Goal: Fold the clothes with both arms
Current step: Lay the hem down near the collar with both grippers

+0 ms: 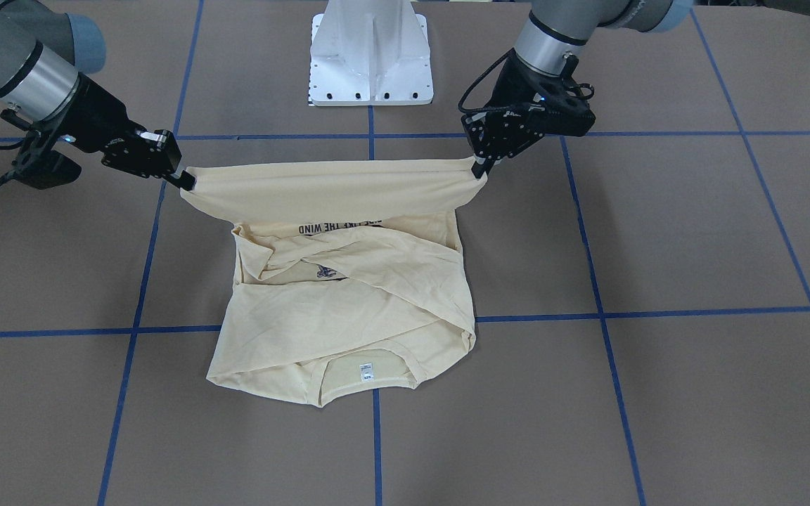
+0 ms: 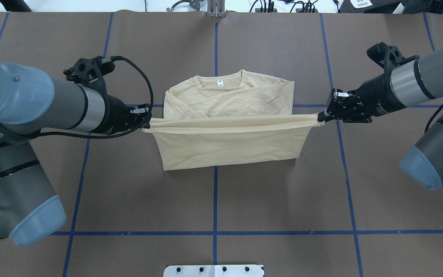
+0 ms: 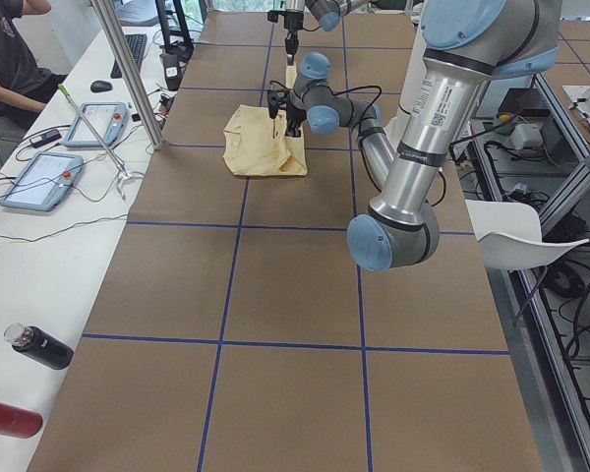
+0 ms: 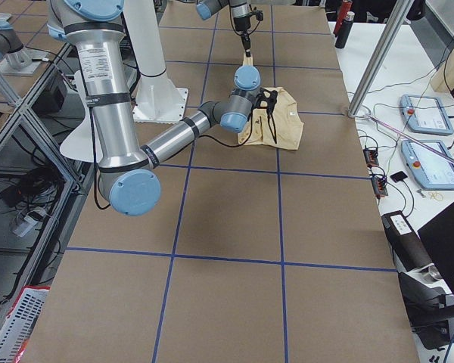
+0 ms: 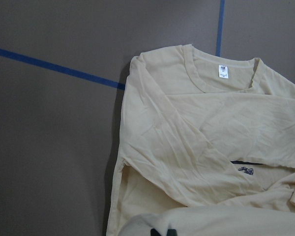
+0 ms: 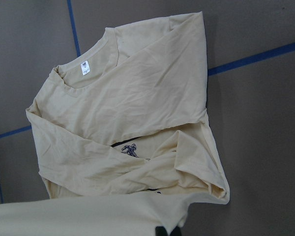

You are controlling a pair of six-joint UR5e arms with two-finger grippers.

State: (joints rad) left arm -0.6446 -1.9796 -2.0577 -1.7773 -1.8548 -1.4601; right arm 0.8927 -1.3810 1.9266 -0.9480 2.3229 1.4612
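Taut between two arms: the left gripper (image 2: 145,124) and right gripper (image 2: 320,116) each clamp shut on a hem corner of the shirt (image 2: 229,148), holding the hem raised. The collar end lies mid-table (image 2: 90,184), sleeves (image 1: 391,270) crossed, label (image 2: 220,83) up.

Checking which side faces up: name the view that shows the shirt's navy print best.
Exterior front-facing: the navy print reads "THE WIND" under the T-shirt's raised edge, plus a fragment among the folds. Both wrist views catch only that fragment; overhead shows none; side views are too small.
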